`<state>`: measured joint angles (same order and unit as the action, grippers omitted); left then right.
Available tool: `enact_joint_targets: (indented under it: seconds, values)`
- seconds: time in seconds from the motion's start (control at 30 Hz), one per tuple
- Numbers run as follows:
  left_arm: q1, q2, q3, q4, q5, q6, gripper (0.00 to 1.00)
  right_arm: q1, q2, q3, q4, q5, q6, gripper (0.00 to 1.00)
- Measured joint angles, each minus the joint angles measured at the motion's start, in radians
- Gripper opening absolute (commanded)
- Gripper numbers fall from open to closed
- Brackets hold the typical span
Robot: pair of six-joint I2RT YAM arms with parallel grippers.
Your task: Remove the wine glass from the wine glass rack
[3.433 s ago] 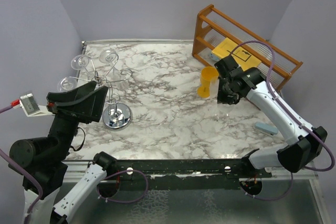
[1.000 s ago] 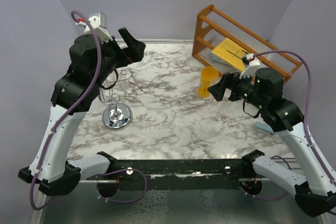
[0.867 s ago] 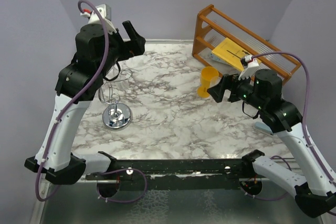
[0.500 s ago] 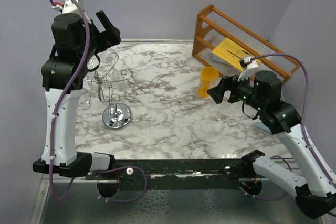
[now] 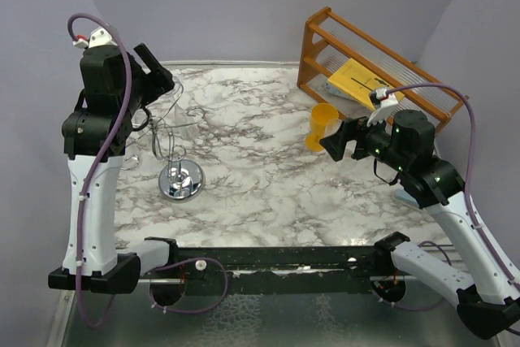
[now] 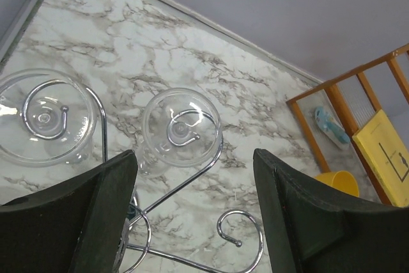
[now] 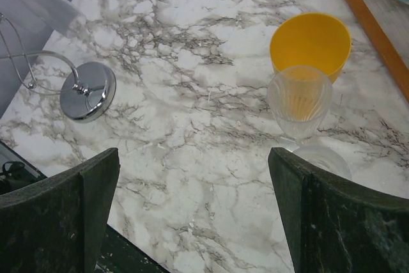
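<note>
The wine glass rack stands on its chrome base at the table's left, also shown in the right wrist view. In the left wrist view two clear glasses hang upside down from its curled arms, their round feet showing: one wine glass just beyond my fingers, another at the left. My left gripper hovers open above the rack, holding nothing. A third clear glass stands upright on the table beside a yellow cup. My right gripper is open and empty above the marble.
An orange-brown wooden slatted rack with a yellow card stands at the back right. The yellow cup is just left of my right gripper. An empty curled hook of the wire rack lies below my left fingers.
My left arm has swung lower and toward the far wall over the wire rack, and its jaws have narrowed a little. The right arm has stayed near the yellow cup.
</note>
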<state>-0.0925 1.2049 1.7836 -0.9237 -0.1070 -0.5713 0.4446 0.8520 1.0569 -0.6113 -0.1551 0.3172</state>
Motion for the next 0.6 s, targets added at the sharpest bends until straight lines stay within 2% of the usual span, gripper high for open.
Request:
enact_joint_targets:
  seconds: [0.6]
  values:
    - [0.028,0.013,-0.107,0.014,-0.04,-0.022,0.6,0.0,-0.002,0.0,0.006,-0.007,0.0,1.0]
